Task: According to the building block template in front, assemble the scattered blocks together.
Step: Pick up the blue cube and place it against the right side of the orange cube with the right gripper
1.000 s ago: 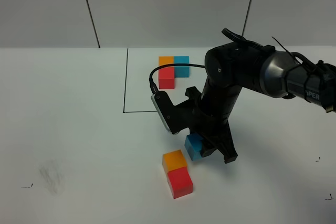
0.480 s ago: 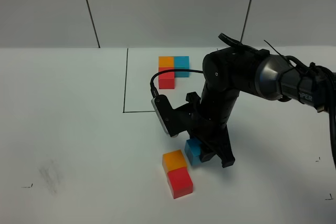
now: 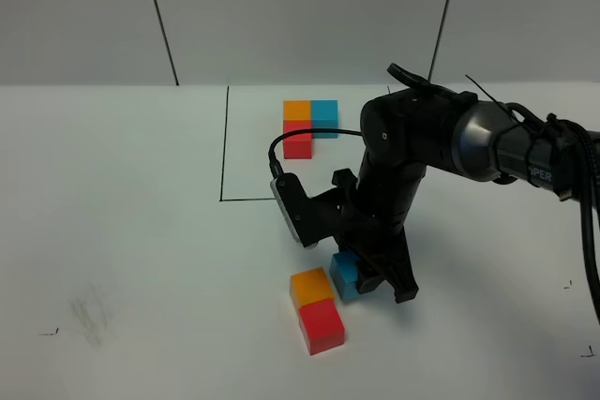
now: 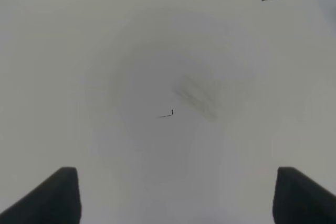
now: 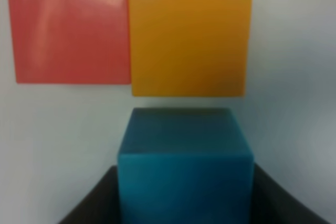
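The building block template is a black-line rectangle [image 3: 223, 147] at the back, framing an orange cube [image 3: 296, 110], a blue cube [image 3: 324, 113] and a red cube [image 3: 297, 140] in an L. Of the scattered blocks, the orange block [image 3: 311, 287] [image 5: 189, 35] and the red block [image 3: 322, 325] [image 5: 68, 27] lie side by side, touching, near the front. My right gripper [image 3: 361, 274] is shut on the blue block [image 3: 345, 272] [image 5: 184, 166], held low, just right of the orange block with a thin gap. My left gripper [image 4: 173, 198] hangs open over bare table.
The white table carries a grey smudge [image 3: 91, 314] [image 4: 197, 95] at the front left and small black marks [image 3: 47, 332] near its edges. The right arm's black body and its cable [image 3: 309, 128] lean over the template's front edge.
The right arm has moved down a little and lowered the blue block beside the orange block. The left gripper shows no movement.
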`<action>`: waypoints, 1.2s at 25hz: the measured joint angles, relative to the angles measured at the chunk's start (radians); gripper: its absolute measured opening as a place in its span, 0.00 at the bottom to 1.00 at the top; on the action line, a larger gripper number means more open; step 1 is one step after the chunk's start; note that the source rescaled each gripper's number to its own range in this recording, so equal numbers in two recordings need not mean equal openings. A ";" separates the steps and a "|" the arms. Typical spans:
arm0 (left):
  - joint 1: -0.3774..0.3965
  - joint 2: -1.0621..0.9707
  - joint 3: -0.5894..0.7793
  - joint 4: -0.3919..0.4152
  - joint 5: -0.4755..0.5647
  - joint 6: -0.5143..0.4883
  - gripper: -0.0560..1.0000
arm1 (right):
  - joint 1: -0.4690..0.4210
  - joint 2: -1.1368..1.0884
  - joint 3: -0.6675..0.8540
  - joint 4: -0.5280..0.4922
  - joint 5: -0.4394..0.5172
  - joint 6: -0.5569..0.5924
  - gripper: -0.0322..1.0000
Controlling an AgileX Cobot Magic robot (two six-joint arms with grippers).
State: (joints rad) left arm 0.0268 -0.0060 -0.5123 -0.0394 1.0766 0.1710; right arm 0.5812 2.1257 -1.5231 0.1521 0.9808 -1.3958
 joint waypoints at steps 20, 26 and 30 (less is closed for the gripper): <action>0.000 0.000 0.000 0.000 0.000 0.000 0.99 | 0.030 0.031 0.000 0.039 -0.057 0.000 0.03; 0.000 0.000 0.000 0.000 0.000 0.000 0.99 | 0.030 0.043 0.000 0.042 -0.056 0.000 0.03; 0.000 0.000 0.000 0.000 0.000 0.000 0.99 | 0.033 0.048 0.000 0.040 -0.056 -0.008 0.03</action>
State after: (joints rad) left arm 0.0268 -0.0060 -0.5123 -0.0394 1.0766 0.1710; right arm 0.6139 2.1737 -1.5231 0.1919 0.9250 -1.4040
